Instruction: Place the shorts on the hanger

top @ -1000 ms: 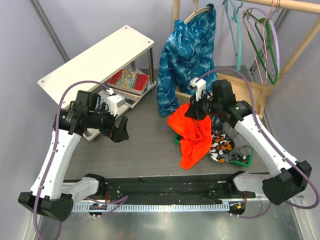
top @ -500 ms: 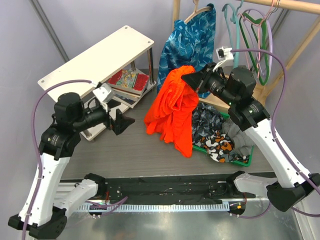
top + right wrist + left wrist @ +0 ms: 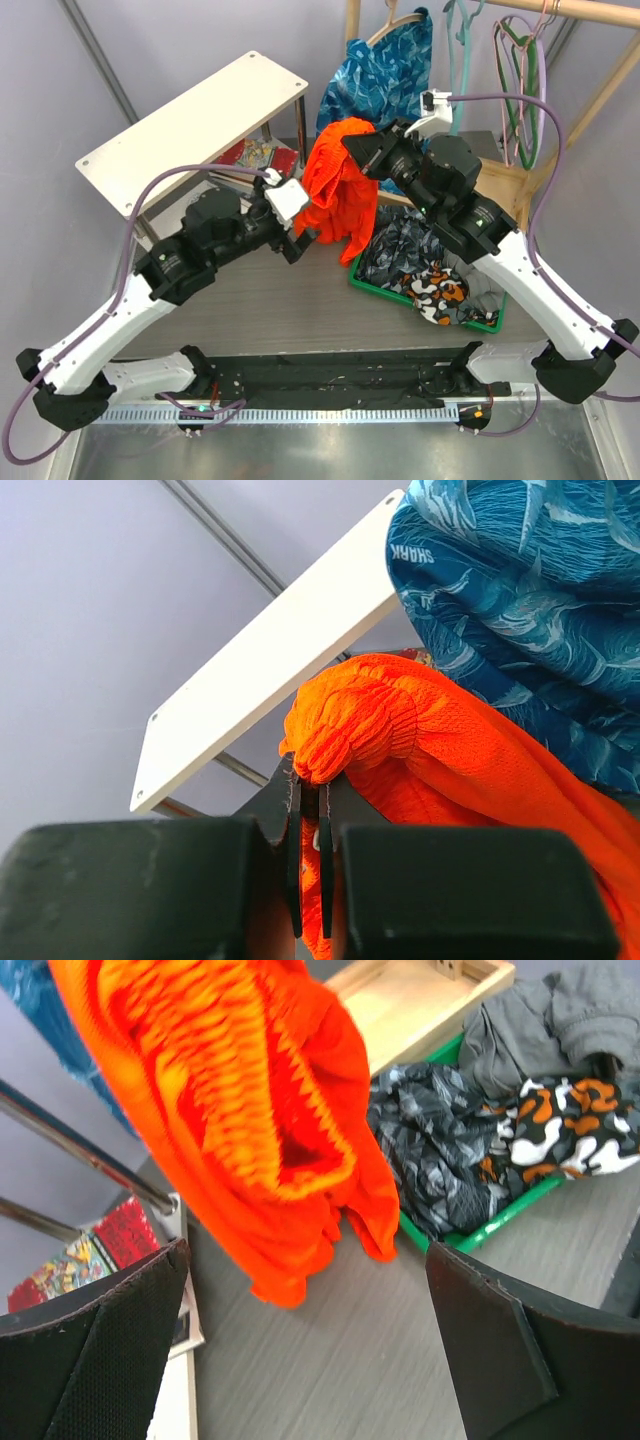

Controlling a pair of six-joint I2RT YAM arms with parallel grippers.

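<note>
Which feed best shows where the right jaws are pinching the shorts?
Right wrist: the right gripper is shut on the shorts at the bunched waistband, close up. Top external shows them hanging, the pinch unclear. Left wrist shows only hanging fabric.

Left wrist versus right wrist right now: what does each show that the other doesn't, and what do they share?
Only the left wrist view shows the green plastic bin of dark patterned clothes, the grey wood-grain table, and the left gripper, jaws wide open and holding nothing. Only the right wrist view shows the right gripper pinched shut on the elastic waistband of the bright orange-red fabric shorts, plus the white shelf board. Both show the hanging shorts and part of the blue leaf-patterned garment.
</note>
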